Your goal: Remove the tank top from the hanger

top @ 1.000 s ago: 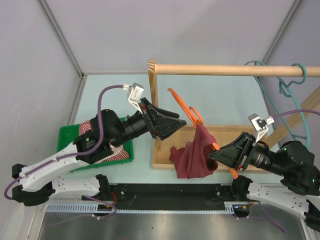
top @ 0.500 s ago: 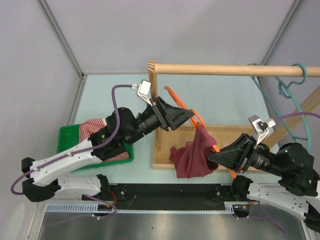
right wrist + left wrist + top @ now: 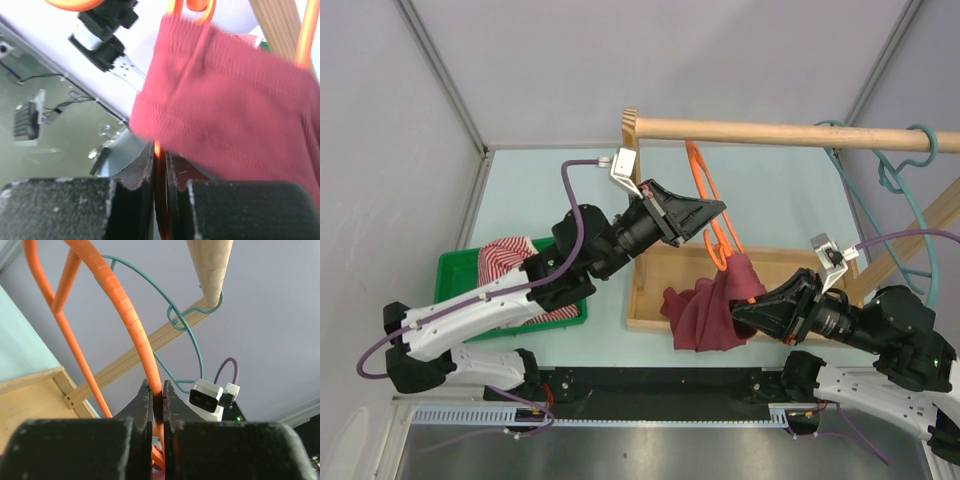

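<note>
Top external view shows you the maroon tank top [image 3: 703, 318] bunched on the lower end of the orange hanger [image 3: 131, 325], over the near edge of the wooden tray [image 3: 650, 300]. Your right end effector [image 3: 742, 318] is at the cloth's right side. Its wrist view shows the jaws pressed together on a sliver of orange just beneath the fabric. Your left end effector [image 3: 718, 212] is clamped on the hanger's upper curve. Above runs the wooden rail [image 3: 770, 132], with a teal hanger [image 3: 895, 185] hooked near its right end. A green bin [image 3: 455, 280] holding striped cloth [image 3: 505, 255] sits left on the counter [image 3: 540, 190].
</note>
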`<state>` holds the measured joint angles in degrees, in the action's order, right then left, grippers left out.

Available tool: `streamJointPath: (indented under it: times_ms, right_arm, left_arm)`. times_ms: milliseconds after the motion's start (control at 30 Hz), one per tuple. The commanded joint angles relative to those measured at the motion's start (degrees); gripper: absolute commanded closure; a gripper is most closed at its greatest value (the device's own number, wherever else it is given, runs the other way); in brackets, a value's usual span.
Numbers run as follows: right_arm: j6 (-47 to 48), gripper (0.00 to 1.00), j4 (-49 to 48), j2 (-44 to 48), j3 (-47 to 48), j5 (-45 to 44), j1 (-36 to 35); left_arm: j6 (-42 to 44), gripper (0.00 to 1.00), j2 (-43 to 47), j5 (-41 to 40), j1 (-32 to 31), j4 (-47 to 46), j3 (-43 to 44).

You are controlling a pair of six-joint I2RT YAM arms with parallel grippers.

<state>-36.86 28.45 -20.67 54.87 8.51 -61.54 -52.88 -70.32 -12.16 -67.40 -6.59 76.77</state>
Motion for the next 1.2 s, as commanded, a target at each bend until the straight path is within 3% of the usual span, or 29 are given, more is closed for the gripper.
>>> streamJointPath:
  times_ms: [0,100,133,233,400,667,1067,1167]
  right_arm:
    - [0.0,1.00,4.7,-2.2,2.5,-7.0,0.2]
    - [-1.5,0.81,11.9,-3.5,4.7,-14.5,0.2]
    - [-2.0,0.69,13.2,-3.5,5.2,-17.0,0.2]
    - [-4.2,0.47,16.6,-2.4,5.7,-19.3,0.2]
    - [-8.3,0.35,21.1,-1.0,6.6,-22.7,0.2]
    - [-16.0,0.02,35.4,-3.3,10.0,-28.0,0.2]
    - [-22.8,0.00,56.7,-14.8,20.1,-35.0,0.2]
    - [-15.2,0.00,49.1,-12.7,19.1,-29.8,0.1]
  left_arm:
    - [11.1,1.00,-3.4,-1.5,0.2,1.0,2.1]
    - [11.5,1.00,-4.0,-1.4,0.1,0.8,2.2]
    - [11.7,1.00,-4.0,-1.4,0.1,0.8,2.0]
    - [12.2,1.00,-3.8,-2.2,0.1,0.8,1.4]
    - [13.3,1.00,-3.5,-5.1,0.1,0.2,0.7]
    - [14.8,1.00,-4.7,-5.9,0.1,-0.1,1.4]
    - [14.2,1.00,-4.8,-5.0,0.1,0.9,2.2]
    - [13.6,1.00,-4.4,-4.1,0.1,1.3,2.2]
